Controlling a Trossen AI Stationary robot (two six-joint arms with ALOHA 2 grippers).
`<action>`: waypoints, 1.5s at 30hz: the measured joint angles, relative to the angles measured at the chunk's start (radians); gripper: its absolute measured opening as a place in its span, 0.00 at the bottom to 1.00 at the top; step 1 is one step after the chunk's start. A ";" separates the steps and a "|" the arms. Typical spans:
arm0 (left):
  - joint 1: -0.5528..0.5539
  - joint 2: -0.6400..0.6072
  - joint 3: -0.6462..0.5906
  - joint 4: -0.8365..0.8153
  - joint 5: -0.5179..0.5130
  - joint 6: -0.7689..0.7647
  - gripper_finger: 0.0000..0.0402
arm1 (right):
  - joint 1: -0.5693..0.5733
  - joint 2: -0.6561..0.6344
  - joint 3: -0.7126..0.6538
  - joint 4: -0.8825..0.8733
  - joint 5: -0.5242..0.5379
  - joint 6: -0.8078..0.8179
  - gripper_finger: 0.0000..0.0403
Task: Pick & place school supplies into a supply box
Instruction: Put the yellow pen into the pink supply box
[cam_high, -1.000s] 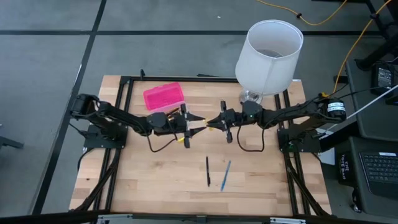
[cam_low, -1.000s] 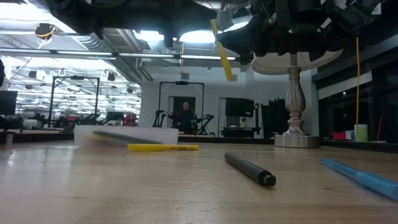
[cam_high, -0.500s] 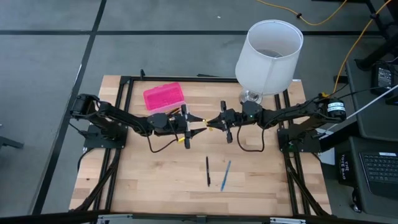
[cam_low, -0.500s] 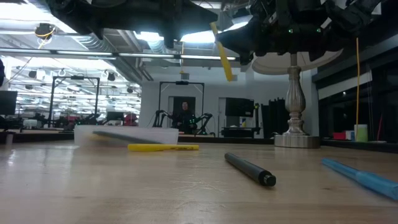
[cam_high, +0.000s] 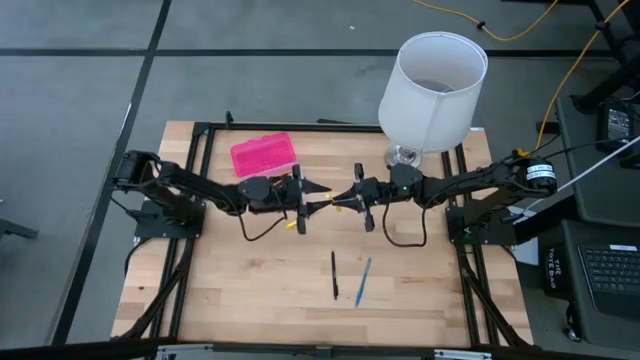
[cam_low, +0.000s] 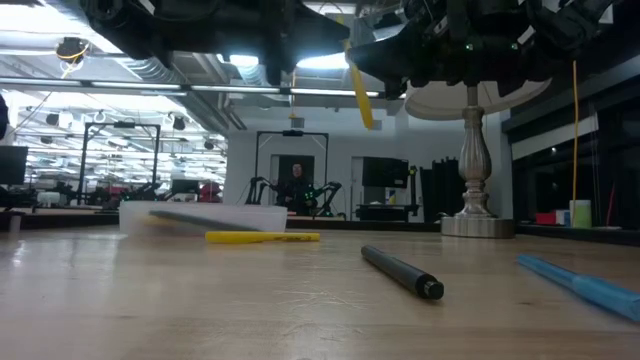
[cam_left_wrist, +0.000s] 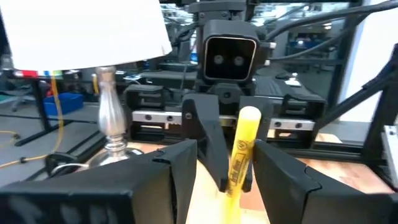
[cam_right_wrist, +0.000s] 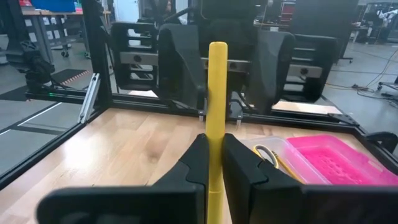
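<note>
My right gripper (cam_right_wrist: 215, 144) is shut on a yellow pen (cam_right_wrist: 217, 93), held in the air over the table's middle (cam_high: 340, 198). In the low view the pen (cam_low: 358, 85) hangs tilted. My left gripper (cam_left_wrist: 225, 154) faces it from the left (cam_high: 322, 197). It is open, with one finger on each side of the pen (cam_left_wrist: 239, 149), and I see no touch. The pink-lidded supply box (cam_high: 263, 155) sits at the far left. Scissors with yellow handles (cam_right_wrist: 267, 155) lie in its clear base. Another yellow pen (cam_low: 262, 237), a black pen (cam_high: 334, 275) and a blue pen (cam_high: 363, 282) lie flat on the table. My right gripper pinches the yellow pen partway along its shaft (cam_right_wrist: 217, 127) between its two fingers. The fingers come level from the table's right side and lie across the pen. The pen is lifted clear of the table, near upright and slightly tilted, with part of it above and part below the fingers.
A large white lamp (cam_high: 432, 90) stands at the far right; its base (cam_low: 475, 225) rests on the table. A black frame (cam_high: 200, 135) runs round the tabletop. Bare wood lies toward the near edge around the black and blue pens.
My left gripper has hardly moved but has closed very slightly; its open fingers still stand around the held yellow pen. The right gripper and the pen have kept still.
</note>
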 joint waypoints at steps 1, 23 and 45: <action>0.005 0.000 0.000 0.001 0.024 -0.004 0.36 | 0.000 0.000 0.000 0.000 0.000 0.000 0.07; 0.016 0.000 0.000 0.006 0.154 0.060 0.03 | 0.001 -0.001 0.000 0.001 -0.008 -0.023 0.07; -0.017 -0.104 -0.001 -0.238 0.092 0.051 0.03 | -0.012 -0.029 0.001 -0.012 0.018 -0.029 0.28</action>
